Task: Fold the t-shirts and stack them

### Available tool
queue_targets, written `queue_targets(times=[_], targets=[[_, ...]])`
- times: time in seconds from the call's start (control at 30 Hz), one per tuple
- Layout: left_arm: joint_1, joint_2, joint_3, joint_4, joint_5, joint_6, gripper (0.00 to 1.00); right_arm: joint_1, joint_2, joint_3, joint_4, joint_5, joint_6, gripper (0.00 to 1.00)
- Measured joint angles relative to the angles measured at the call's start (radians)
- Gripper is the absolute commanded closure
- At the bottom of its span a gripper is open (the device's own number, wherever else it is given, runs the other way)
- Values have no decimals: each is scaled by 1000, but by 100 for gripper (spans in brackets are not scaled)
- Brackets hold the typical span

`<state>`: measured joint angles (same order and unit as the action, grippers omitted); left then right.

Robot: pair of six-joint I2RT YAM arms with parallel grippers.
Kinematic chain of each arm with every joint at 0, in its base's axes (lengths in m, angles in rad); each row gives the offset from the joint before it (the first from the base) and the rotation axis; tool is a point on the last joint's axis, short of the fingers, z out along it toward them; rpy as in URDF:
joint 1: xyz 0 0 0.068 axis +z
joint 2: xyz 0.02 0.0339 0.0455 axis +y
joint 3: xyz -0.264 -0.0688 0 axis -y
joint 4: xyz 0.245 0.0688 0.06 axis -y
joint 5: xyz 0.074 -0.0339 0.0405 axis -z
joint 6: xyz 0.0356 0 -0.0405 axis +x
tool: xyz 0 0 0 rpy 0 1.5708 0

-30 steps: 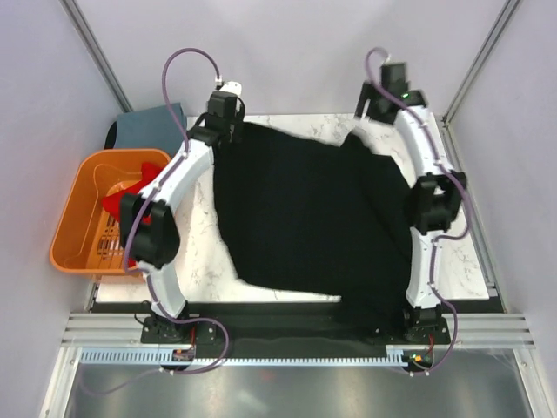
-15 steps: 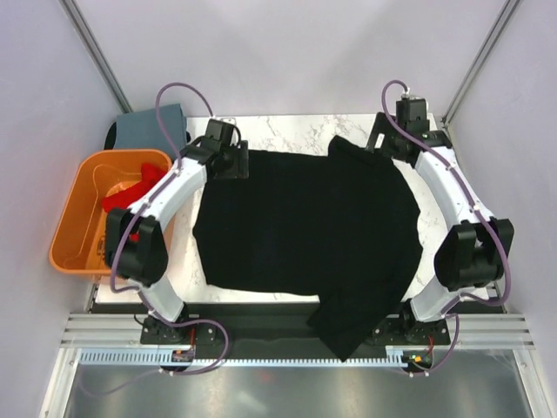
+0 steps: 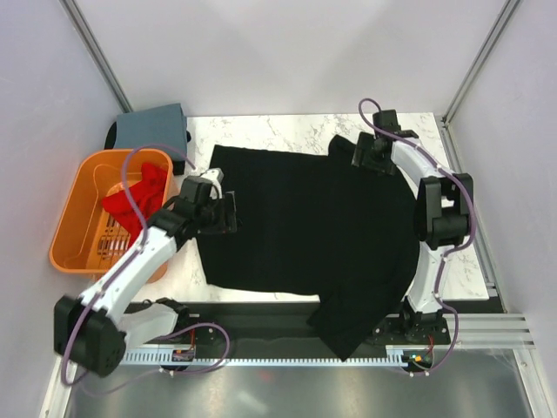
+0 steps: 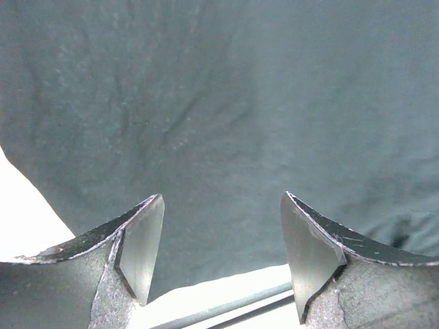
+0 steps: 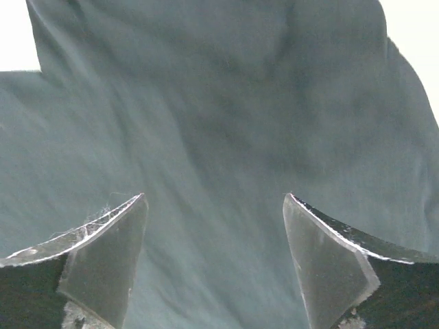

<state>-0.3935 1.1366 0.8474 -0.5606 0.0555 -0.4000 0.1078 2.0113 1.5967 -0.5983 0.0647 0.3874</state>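
Observation:
The large black t-shirt [image 3: 305,218] lies spread flat on the marble table [image 3: 261,131], one part hanging over the front edge. My left gripper [image 3: 228,213] hovers at the shirt's left edge, open, with nothing between its fingers; the left wrist view shows the gripper [image 4: 223,199] over dark cloth [image 4: 226,103] and the table beside it. Open and empty as well, my right gripper [image 3: 364,155] sits over the shirt's back right; in the right wrist view the gripper [image 5: 215,199] has only cloth [image 5: 219,103] below it. The red t-shirt [image 3: 135,196] lies in the basket. The blue-grey t-shirt [image 3: 152,126] rests at the back left.
The orange slotted basket [image 3: 74,235] stands off the table's left side. Grey enclosure walls and metal posts [image 3: 96,52] close in the back and sides. A metal rail [image 3: 278,353] runs along the near edge by the arm bases.
The left gripper opened, let go of the black shirt and pulled back from the back left corner to its left edge. The right gripper moved inward. The shirt settled flat.

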Motion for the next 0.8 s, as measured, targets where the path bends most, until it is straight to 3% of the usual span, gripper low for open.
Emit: queue_targets(times=[0.27, 0.7, 0.8], targets=[[0, -305, -93, -15, -35, 4, 24, 1, 252, 351, -19, 52, -12, 19], [0, -266, -102, -15, -51, 14, 26, 1, 415, 493, -75, 152, -54, 24], [0, -266, -102, -14, -50, 16, 26, 1, 430, 524, -75, 162, -62, 31]])
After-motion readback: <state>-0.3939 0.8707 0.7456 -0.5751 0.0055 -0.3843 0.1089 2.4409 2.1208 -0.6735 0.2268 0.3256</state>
